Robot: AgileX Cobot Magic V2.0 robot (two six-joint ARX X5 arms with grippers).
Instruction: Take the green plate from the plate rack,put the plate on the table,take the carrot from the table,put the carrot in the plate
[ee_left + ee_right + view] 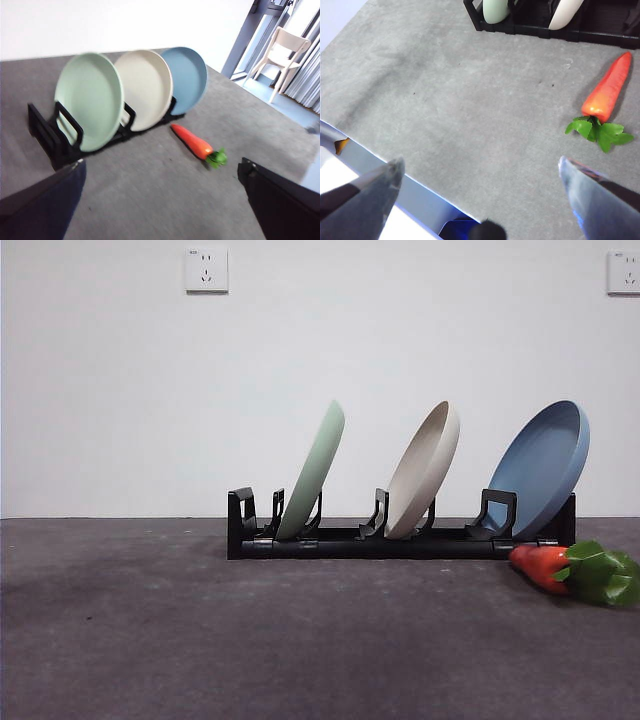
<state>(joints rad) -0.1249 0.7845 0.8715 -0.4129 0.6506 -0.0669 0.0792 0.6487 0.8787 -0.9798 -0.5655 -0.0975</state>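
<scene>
The green plate [315,468] stands tilted in the leftmost filled slot of the black plate rack [400,540]; it also shows in the left wrist view [90,100] and its bottom edge in the right wrist view [495,11]. The carrot [548,566] lies on the table [200,640] by the rack's right end, leaves pointing right; it also shows in both wrist views [194,142] [609,90]. My left gripper [160,200] is open and empty, some way off from the rack. My right gripper [480,195] is open and empty above the table's near edge. Neither arm shows in the front view.
A beige plate [425,472] and a blue plate [543,468] stand in the rack to the right of the green one. The table's edge [375,165] runs under my right gripper. A chair [282,50] stands beyond the table's right end.
</scene>
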